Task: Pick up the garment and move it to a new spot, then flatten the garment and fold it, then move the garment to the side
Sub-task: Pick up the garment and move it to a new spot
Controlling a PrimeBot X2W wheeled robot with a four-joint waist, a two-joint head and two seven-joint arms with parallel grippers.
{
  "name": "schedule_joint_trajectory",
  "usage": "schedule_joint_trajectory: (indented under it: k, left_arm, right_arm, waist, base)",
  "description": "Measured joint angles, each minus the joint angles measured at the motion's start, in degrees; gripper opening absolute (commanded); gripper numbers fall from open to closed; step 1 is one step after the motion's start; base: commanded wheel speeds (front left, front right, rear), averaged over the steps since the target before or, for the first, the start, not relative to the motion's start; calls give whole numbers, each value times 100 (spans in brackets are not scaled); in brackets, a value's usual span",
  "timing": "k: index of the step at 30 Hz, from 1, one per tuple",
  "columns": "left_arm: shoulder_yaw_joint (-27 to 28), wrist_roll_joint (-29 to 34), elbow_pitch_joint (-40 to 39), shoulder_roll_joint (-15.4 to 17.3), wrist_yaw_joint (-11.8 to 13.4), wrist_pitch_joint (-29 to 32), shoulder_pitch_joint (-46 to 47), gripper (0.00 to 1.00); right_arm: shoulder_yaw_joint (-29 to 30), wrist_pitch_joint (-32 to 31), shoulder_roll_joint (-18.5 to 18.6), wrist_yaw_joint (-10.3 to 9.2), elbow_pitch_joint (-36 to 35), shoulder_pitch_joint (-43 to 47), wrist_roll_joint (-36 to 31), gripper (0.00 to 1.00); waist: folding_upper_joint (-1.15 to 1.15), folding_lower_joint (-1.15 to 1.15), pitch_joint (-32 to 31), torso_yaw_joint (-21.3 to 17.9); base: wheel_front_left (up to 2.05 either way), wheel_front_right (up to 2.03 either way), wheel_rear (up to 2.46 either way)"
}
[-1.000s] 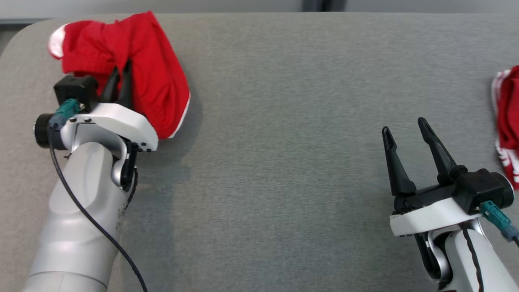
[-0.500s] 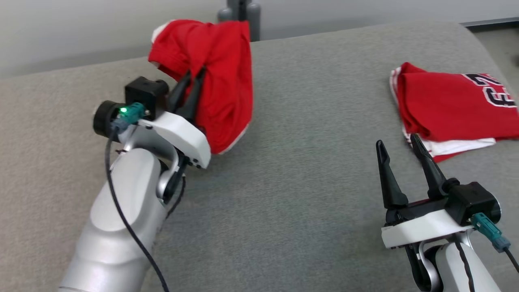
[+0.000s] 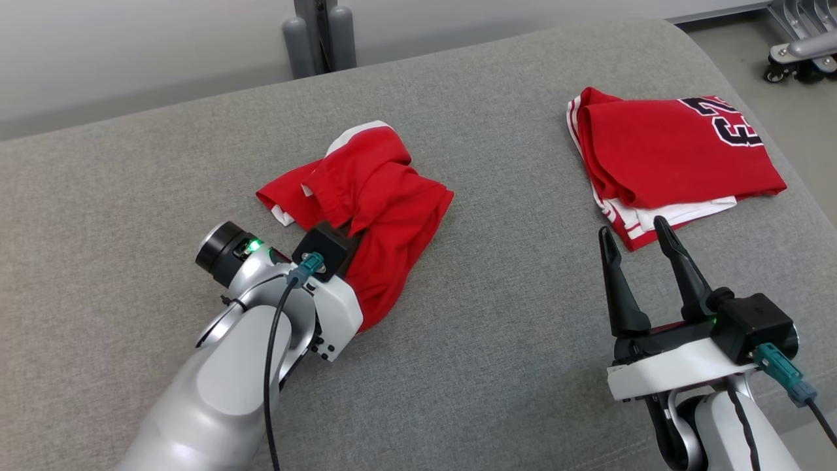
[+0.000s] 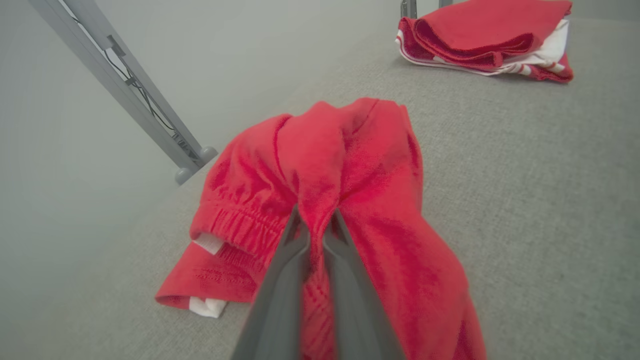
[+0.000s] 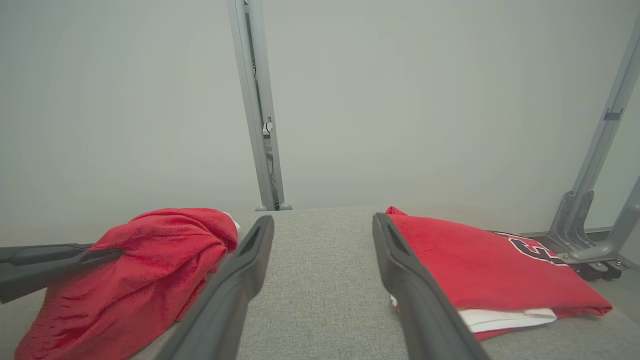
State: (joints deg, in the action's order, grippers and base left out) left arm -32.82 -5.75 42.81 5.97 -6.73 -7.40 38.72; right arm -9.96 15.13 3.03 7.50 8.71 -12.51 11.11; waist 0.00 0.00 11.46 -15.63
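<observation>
On a grey fabric-covered surface (image 3: pixel 510 314), a crumpled red garment (image 3: pixel 373 216) with white trim sits in a heap left of centre. One ridge of its cloth is clamped between the closed fingers of the robot's left gripper (image 4: pixel 314 222). The elastic waistband and lower folds rest on the surface, while the caught fold rises toward the wrist. Well apart to the right lies a folded red jersey (image 3: pixel 673 150) with black lettering. Just short of it, the right gripper (image 3: pixel 631 226) hovers with its jaws spread wide and nothing between them. A metal post (image 3: pixel 319 36) stands beyond the far edge.

The pinch looks narrow, so the fold could slide free if the arm lifts or drags quickly. The garment is also bunched on itself. Letting go here would likely leave layers tucked underneath, making it harder to flatten. A long sweep to the right could also disturb the folded jersey.
</observation>
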Motion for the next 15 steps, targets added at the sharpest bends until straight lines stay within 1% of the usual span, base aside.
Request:
schedule_joint_trajectory:
  k: [3,6,7,8,10,13,15]
  left_arm:
    - [-122,76,452,-45,24,-187,65,0]
    - [-125,34,858,-134,68,-335,109,0]
    - [-104,1,950,-151,121,-400,145,46]
    - [-74,-32,1022,-159,175,-450,186,100]
    - [12,-145,1156,-197,280,-601,271,100]
    - [162,-353,1090,-235,302,-710,264,100]
    - [381,-638,945,-269,300,-737,165,100]
  right_arm:
    - [-40,0,-11,0,1,-23,34,100]
    - [-47,0,-13,0,4,-51,37,100]
    - [-47,0,-15,0,5,-55,37,100]
    - [-47,0,-18,0,5,-55,37,100]
    - [-26,0,-16,0,16,-52,36,100]
    - [-36,0,-19,0,45,-35,36,100]
    - [-52,0,-20,0,54,3,35,100]
  waist:
    - [0,0,79,-42]
    - [0,0,139,-54]
    - [0,0,150,-52]
    - [0,0,154,-48]
    - [0,0,145,-9]
    - [0,0,68,62]
    - [0,0,0,131]
  base:
    - [0,0,0]
    - [0,0,0]
    - [0,0,0]
    - [0,0,0]
    - [0,0,0]
    - [0,0,0]
    - [0,0,0]
